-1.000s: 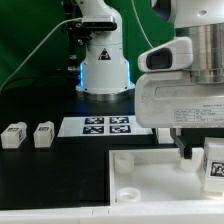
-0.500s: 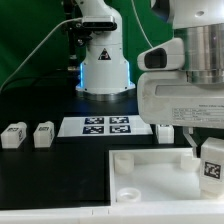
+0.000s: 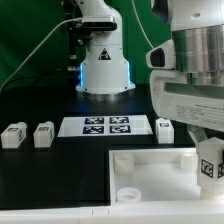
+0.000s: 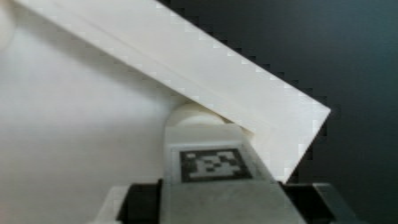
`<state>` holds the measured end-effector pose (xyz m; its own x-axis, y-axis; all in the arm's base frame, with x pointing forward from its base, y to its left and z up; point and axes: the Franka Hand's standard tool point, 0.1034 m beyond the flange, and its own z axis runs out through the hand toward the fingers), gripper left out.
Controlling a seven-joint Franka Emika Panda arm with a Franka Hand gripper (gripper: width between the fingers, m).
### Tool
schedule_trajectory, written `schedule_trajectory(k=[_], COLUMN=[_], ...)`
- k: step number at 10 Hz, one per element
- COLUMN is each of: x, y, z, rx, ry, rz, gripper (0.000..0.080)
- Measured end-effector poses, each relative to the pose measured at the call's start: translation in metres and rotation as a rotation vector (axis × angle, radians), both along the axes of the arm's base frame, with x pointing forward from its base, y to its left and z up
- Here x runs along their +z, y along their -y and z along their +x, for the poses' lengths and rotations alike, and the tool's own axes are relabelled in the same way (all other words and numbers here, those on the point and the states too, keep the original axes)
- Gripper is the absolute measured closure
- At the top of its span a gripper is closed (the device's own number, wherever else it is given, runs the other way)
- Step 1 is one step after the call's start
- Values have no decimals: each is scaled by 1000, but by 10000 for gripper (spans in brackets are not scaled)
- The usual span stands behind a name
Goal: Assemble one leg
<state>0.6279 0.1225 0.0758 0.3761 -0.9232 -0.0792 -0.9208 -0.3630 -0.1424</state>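
Observation:
My gripper is shut on a white leg with a black-and-white tag on its face. It holds the leg upright over the exterior view's right end of the large white tray-like piece. In the wrist view the leg sits between my two dark fingers, its tip close to a corner of the tray-like piece. Three more legs lie on the table: two at the exterior view's left and one beside the marker board.
The marker board lies behind the tray-like piece. The robot base stands at the back, with a green backdrop behind it. The tray-like piece has round corner sockets.
My gripper has closed on the leg, and the loose leg beside the marker board has come into fuller view.

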Motion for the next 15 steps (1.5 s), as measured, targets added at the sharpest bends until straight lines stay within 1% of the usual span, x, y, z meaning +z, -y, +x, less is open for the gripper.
schedule_trajectory(k=[2,3,4,6,7,8,9,10,12,15], x=[-2,-2,-3,-3,-3,-3,-3,-3,-3,-3], y=[-1,-2,-2,-3,-2,-3,-4,-4,-8,-5], z=[0,0,1,1,0,0,-1,-1,-2,-1], rx=[-333,-479,-581,-573,-527,-525,-358,-208,57,334], ry=[-10,4,-4,-4,4,4,16,31,55,91], rz=[77,117,150,150,143,142,104,70,6,-32], gripper=[500,499,499,499,328,212,212,161,153,150])
